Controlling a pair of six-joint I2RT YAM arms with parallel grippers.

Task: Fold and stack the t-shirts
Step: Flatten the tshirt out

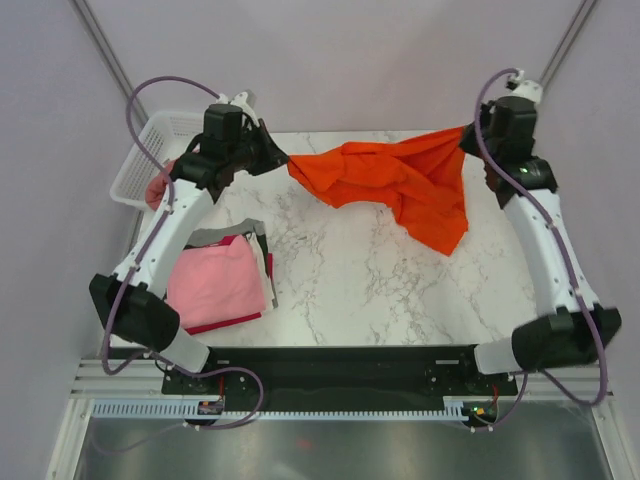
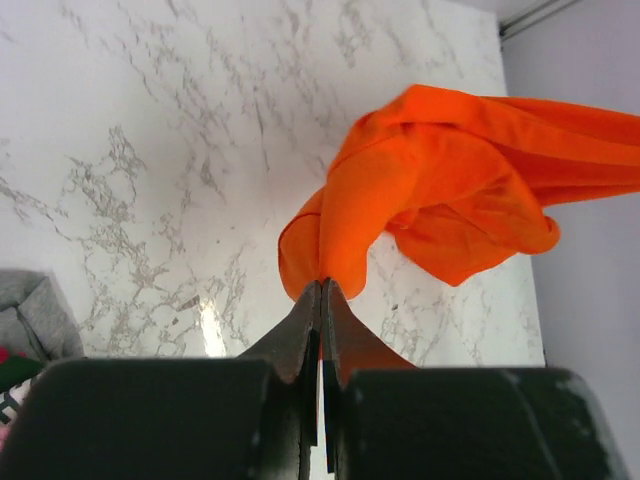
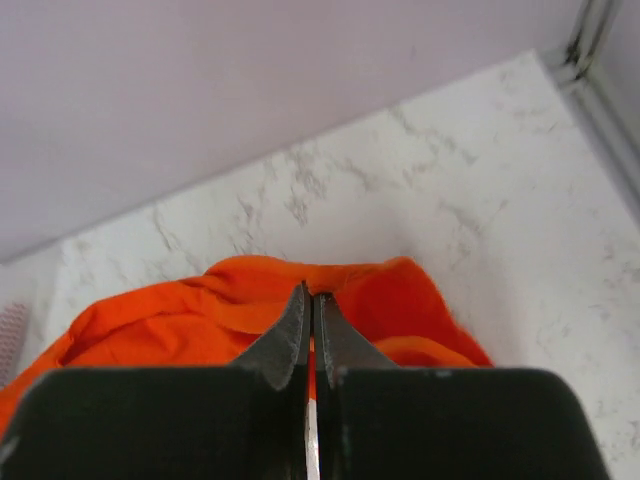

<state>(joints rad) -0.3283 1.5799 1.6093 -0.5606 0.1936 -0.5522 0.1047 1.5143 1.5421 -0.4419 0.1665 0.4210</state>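
Cloth stretched between the two arms: the orange shirt [image 1: 395, 180] spanned the far half of the tabletop [image 1: 380, 290]. One end was pinched in the left gripper [image 1: 284, 160] near the far left corner. The other end was in the right gripper [image 1: 468, 138] near the far right corner. From above, a loose flap drooped toward the right side; whether its tip touched the marble could not be told.

Only the overhead view showed the rest of the scene. A pile of folded shirts [image 1: 250, 262] lay by the left edge of the tabletop with a pink shirt [image 1: 212, 282] on top and grey, dark and red edges showing beneath. A white mesh basket [image 1: 150, 150] stood off the far left corner, with a rose-coloured cloth [image 1: 160, 186] at its near end, partly hidden by the left arm.

The wrist views showed the grips, which were too small to judge from overhead. On the left wrist, both jaws were pressed together on a narrow bunched fold, with the shirt billowing beyond them; a scrap of grey cloth from the pile showed at the lower left. On the right wrist, the jaws were likewise clamped on a rolled edge of the shirt, with the pale wall [image 3: 250, 100] behind.
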